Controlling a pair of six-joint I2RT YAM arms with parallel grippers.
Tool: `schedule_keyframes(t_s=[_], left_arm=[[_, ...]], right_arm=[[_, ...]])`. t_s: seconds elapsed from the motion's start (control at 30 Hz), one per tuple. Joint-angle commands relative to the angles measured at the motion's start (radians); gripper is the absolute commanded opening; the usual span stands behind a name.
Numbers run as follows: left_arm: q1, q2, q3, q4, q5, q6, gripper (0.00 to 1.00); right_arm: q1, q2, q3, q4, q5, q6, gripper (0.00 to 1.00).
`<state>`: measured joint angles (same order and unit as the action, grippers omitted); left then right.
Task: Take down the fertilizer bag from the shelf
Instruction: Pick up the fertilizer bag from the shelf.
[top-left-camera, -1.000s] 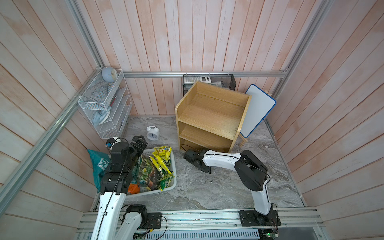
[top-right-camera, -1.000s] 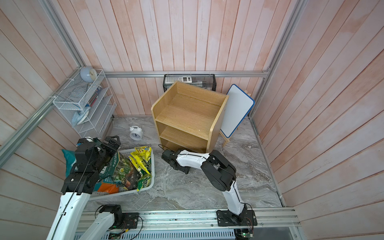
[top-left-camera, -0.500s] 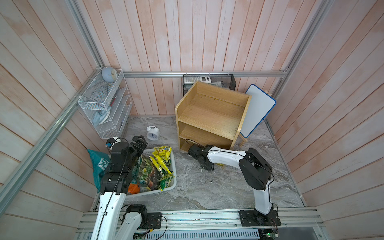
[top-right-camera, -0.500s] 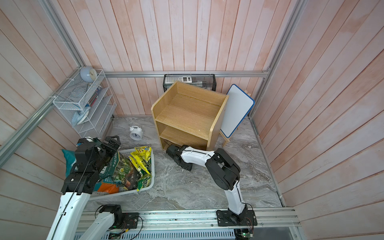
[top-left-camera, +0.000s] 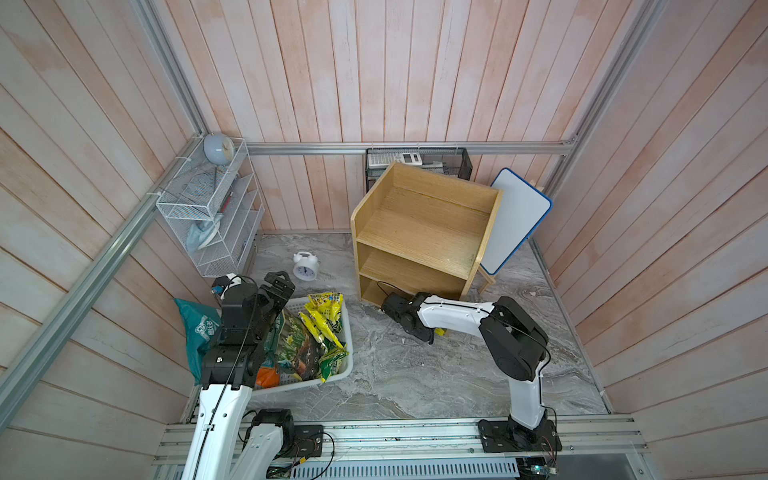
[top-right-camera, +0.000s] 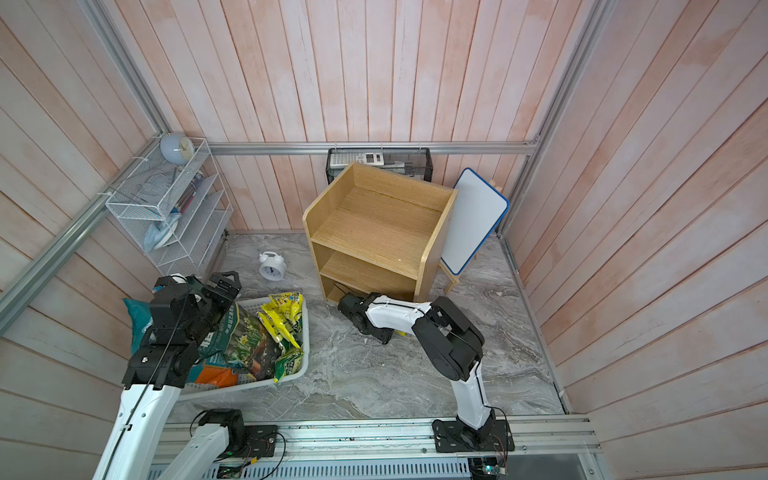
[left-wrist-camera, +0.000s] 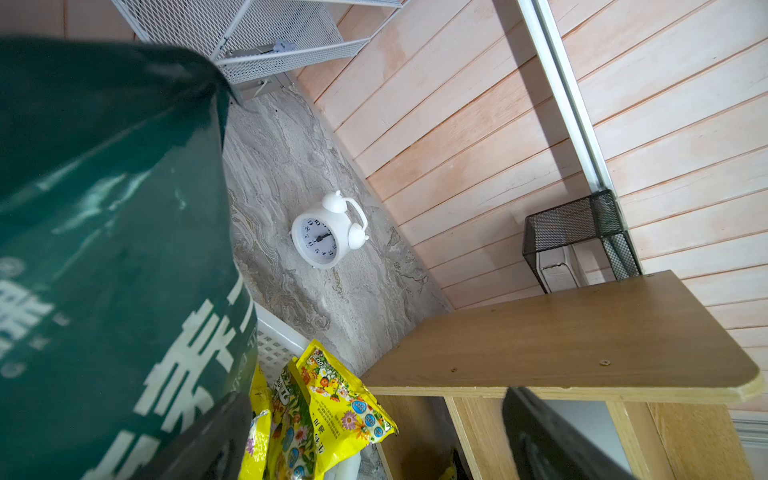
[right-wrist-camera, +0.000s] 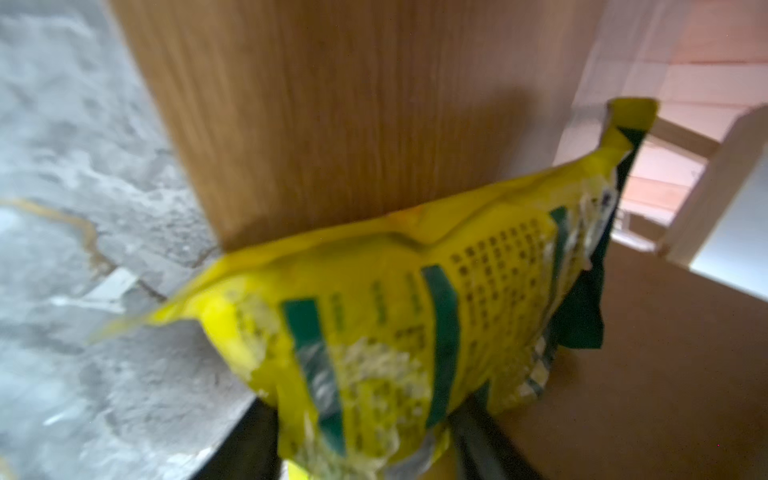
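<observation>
Yellow plastic fertilizer bag (right-wrist-camera: 374, 316), between the right gripper's (right-wrist-camera: 370, 440) jaws (clamped or not, I cannot tell), leans against the light oak wooden shelf's (top-left-camera: 419, 224) foot at mid-table (top-left-camera: 395, 374): seemingly down, release left.

Grey marble floor (top-left-camera: 395, 374) carries everything. Standing on it: wooden shelf (top-left-camera: 419, 224) at back centre, white clock (top-left-camera: 305, 266) near its left, whiteboard (top-left-camera: 515, 220) on easel legs just right, white basket (top-left-camera: 348, 353) front-left. Yellow bag (right-wrist-camera: 395, 311) is low at the shelf's front foot, floor contact unclear.
</observation>
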<state>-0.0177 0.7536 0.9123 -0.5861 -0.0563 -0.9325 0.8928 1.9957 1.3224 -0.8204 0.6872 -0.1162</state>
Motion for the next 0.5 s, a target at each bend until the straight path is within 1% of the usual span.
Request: schedule_keyframes(t_s=[0.0,0.07,0.2,0.23,0.37,0.47], left_arm=[[0.005,0.001,0.0,0.015,0.005,-0.001,1.0],[0.005,0.0,0.0,0.014,0.004,0.001,1.0],[0.005,-0.005,-0.001,0.009,-0.001,0.007,1.0],[0.005,-0.006,0.0,0.009,-0.002,0.009,1.0],[0.005,-0.011,-0.002,0.005,-0.005,0.014,1.0],[0.005,-0.014,-0.003,0.003,-0.011,0.014,1.0]], right_arm=[[-0.018,0.023,0.003,0.033,-0.1,0.034,0.4],[-0.003,0.019,0.022,0.016,-0.101,0.049,0.31],[0.022,0.011,0.054,-0.011,-0.099,0.077,0.17],[0.026,0.011,0.065,-0.021,-0.098,0.084,0.16],[0.059,-0.003,0.112,-0.069,-0.092,0.109,0.15],[0.087,-0.028,0.146,-0.105,-0.114,0.142,0.14]])
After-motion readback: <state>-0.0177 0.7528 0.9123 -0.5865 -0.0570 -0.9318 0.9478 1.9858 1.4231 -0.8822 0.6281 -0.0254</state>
